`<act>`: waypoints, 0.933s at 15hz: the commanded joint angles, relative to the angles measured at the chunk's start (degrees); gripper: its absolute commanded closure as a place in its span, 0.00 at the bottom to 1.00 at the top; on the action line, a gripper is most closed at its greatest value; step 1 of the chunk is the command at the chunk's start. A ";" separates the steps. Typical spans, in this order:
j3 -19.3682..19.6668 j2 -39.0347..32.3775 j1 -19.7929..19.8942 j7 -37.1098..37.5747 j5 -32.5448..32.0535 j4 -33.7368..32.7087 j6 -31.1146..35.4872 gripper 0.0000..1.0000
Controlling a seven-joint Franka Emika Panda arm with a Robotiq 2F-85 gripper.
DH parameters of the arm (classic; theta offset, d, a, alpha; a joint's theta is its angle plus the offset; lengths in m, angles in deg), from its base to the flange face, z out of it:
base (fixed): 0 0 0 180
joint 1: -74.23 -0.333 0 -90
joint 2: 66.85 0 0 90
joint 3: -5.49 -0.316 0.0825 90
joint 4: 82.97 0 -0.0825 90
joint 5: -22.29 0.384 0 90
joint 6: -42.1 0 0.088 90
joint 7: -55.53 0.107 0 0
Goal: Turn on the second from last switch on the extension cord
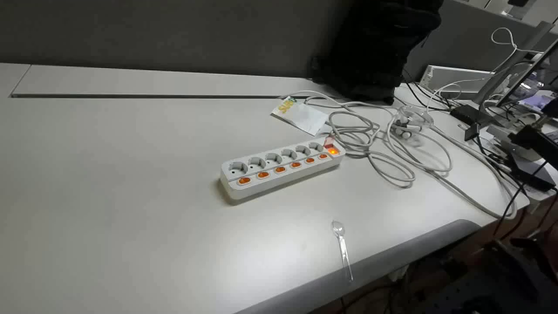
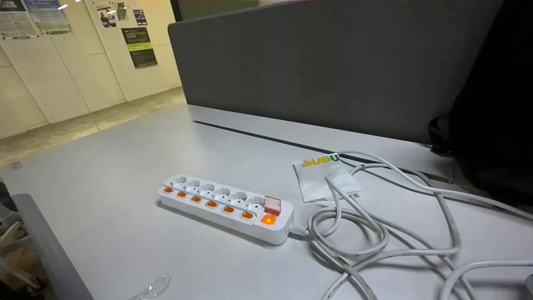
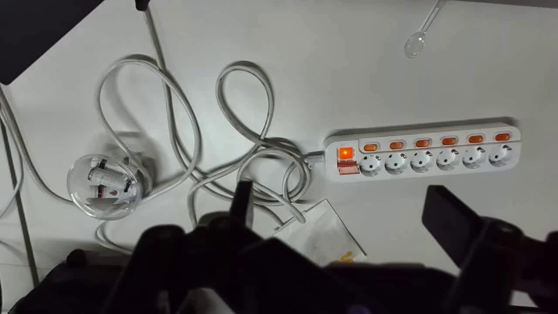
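The extension cord is a white strip with several sockets and small orange switches, lying flat on the table in both exterior views [image 1: 287, 178] [image 2: 227, 220] and in the wrist view [image 3: 409, 162]. Its square main switch [image 3: 346, 153] at the cable end glows orange, its clear red cover flipped open. The small switch second from the end away from the cable [image 3: 475, 139] shows no glow; it also shows in both exterior views [image 1: 263, 175] [image 2: 182, 194]. My gripper [image 3: 340, 194] is open and empty in the wrist view, fingers apart, the strip lying beyond the fingertips. Neither exterior view clearly shows the gripper.
A tangle of grey cable [image 1: 355, 131] lies at the strip's cable end, beside a white paper packet [image 1: 301, 115]. A clear plastic spoon [image 1: 342, 248] lies near the front edge. A clear cup [image 3: 104, 186], black backpack [image 1: 383, 48] and grey partition [image 2: 325, 66] stand around.
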 commanded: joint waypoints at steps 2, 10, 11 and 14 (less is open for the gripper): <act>-0.51 -0.11 0.56 -0.17 0.22 -0.11 -0.11 0.00; -0.50 -0.10 0.57 -0.17 0.22 -0.11 -0.09 0.00; -0.50 -0.10 0.57 -0.17 0.22 -0.11 -0.09 0.00; -1.38 0.42 0.49 1.17 -0.79 1.54 3.54 0.00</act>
